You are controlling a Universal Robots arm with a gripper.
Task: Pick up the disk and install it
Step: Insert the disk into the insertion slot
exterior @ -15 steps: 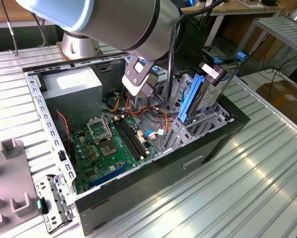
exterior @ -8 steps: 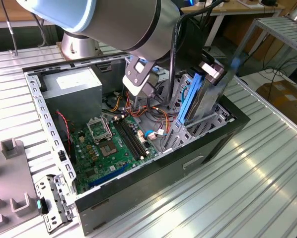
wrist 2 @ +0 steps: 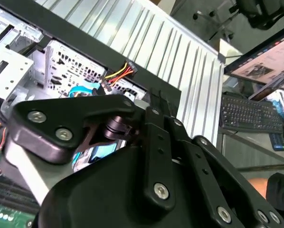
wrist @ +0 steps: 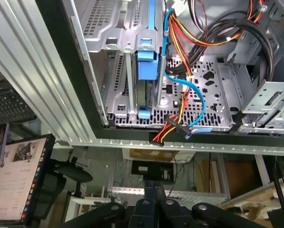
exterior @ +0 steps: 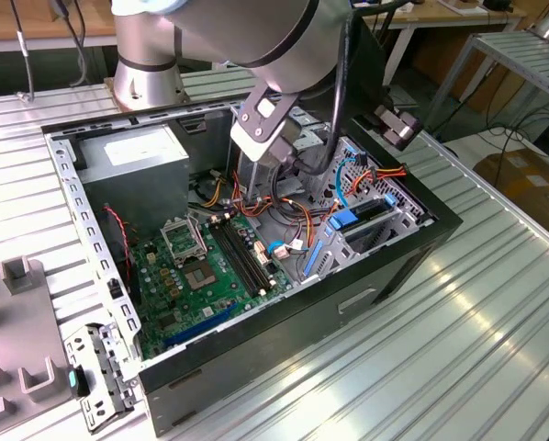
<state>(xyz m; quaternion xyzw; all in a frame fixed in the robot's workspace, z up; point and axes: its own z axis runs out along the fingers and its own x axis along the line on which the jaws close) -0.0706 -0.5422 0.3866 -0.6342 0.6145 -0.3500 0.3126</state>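
Observation:
The disk (exterior: 364, 218) sits on edge inside the metal drive cage (exterior: 398, 207) at the case's corner toward the exterior view's right. Its light blue side rails show on top. In the first wrist view the disk (wrist: 146, 90) lies in a slot of the cage (wrist: 113, 71), blue rail ends visible. My gripper (exterior: 245, 202) hangs over the rim of the open computer case, near the drive cage and apart from the disk. Its black fingers (wrist: 150, 190) meet with nothing between them, so the gripper (wrist: 153, 184) is shut and empty.
A grey power supply (exterior: 132, 158) fills the case's far corner. The green motherboard (exterior: 201, 266) lies on the case floor. Orange, yellow and blue cables (exterior: 348, 175) loop beside the cage. Grey fixtures (exterior: 22, 354) stand at the exterior view's left. A keyboard (wrist 2: 249, 114) lies beyond the ribbed table.

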